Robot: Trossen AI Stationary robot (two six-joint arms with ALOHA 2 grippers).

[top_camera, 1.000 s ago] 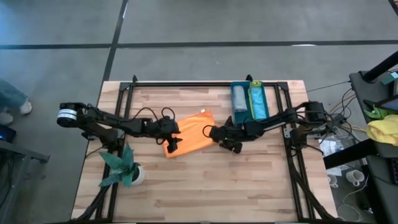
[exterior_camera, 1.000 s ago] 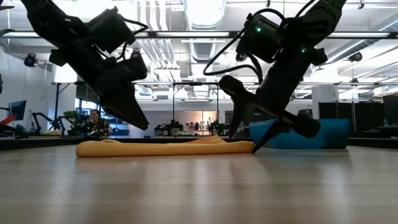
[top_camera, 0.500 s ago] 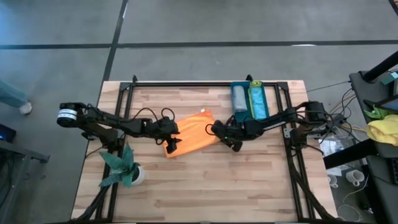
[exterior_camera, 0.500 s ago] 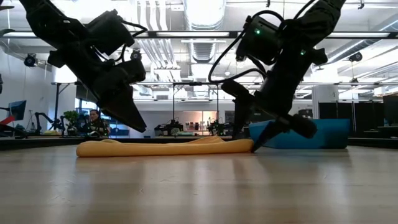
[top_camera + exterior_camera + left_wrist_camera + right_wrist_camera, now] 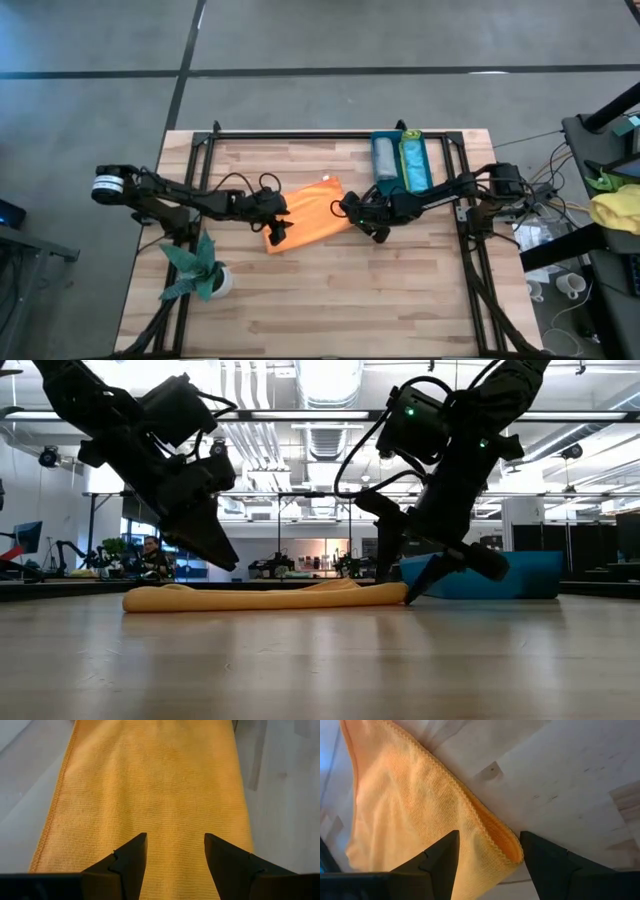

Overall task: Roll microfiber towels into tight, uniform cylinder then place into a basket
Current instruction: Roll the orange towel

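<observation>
While both grippers gape, left gripper [image 5: 175,855] hovers over flat orange microfiber towel [image 5: 305,212]; right gripper [image 5: 487,852] straddles its corner.

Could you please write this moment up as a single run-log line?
orange towel: flat on table, unrolled | left gripper: open above it | right gripper: open at its corner | basket: holds two rolled towels

Grey concrete floor [image 5: 400,35] around table; ceiling ducts [image 5: 330,380], strip lights, dark side desk [image 5: 600,150].
</observation>
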